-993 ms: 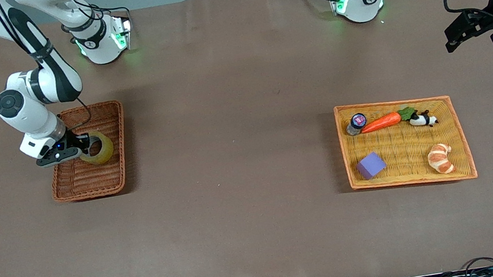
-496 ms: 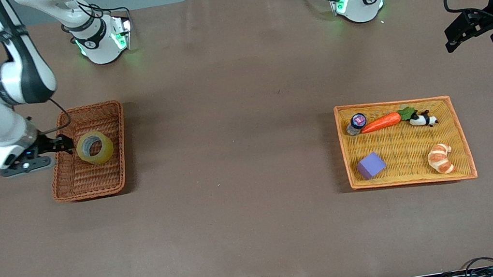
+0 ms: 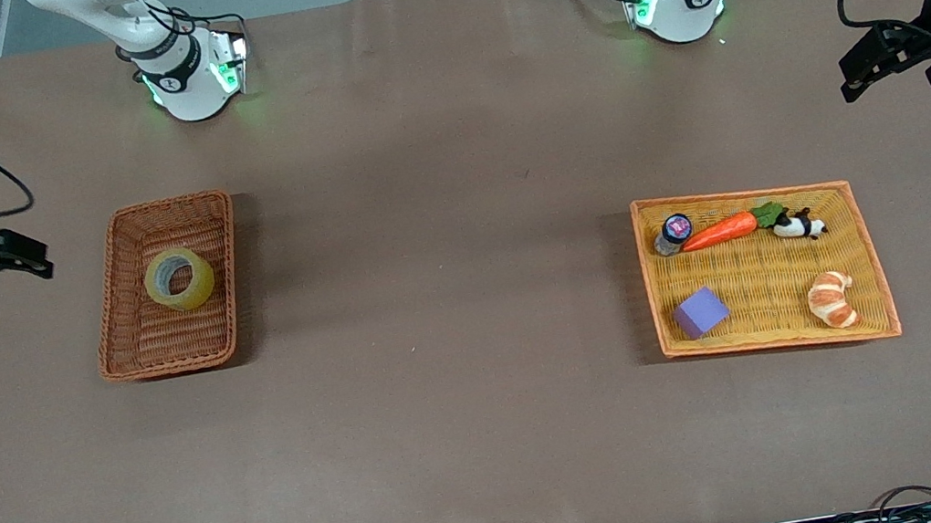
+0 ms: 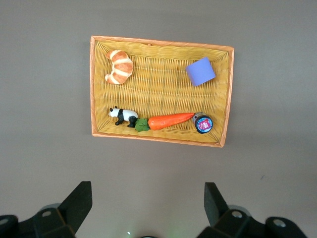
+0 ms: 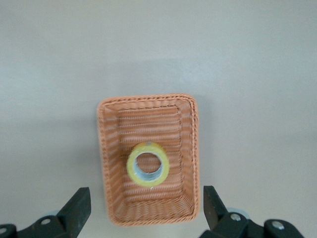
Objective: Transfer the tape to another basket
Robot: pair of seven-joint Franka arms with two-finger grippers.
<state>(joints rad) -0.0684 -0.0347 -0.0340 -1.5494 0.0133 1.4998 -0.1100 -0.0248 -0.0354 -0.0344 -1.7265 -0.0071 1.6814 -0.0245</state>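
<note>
The tape lies in the basket, clear of the open right claw.

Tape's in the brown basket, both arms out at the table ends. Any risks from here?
1. The tape lies flat in the basket, free of the open right hand; I see little risk there.
2. The left hand is open over bare table, waiting. Any sweep low over the yellow tray might catch the croissant.

The yellowish tape (grey core) lies flat inside the reddish-brown wicker basket.
</note>
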